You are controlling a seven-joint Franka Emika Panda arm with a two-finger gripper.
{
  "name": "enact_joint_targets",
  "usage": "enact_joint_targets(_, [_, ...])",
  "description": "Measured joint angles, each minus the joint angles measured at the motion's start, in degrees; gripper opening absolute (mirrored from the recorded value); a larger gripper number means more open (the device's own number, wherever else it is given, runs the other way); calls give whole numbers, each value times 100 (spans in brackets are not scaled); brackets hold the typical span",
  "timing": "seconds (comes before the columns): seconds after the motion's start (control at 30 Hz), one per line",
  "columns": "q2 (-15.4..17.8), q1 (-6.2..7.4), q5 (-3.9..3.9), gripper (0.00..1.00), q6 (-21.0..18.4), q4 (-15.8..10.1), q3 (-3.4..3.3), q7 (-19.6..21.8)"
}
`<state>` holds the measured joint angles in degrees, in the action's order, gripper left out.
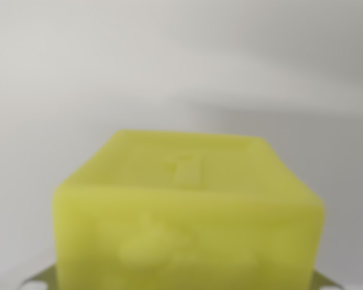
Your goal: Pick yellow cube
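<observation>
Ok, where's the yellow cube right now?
The yellow cube fills the lower centre of the wrist view, very close and blurred, against a plain pale surface. Small metallic bits show beside its bottom corners.

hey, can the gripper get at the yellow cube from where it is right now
Probably yes. The yellow cube fills the lower wrist view at very close range, with only plain grey surface behind it and nothing in between. Metallic tips show at its lower corners, though the fingers' stance cannot be told.
</observation>
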<state>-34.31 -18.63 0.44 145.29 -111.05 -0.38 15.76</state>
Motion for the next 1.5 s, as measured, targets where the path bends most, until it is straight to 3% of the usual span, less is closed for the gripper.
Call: enact_joint_targets(1.5, [1202, -1, -18, 0, -1215, 8, 0, 11])
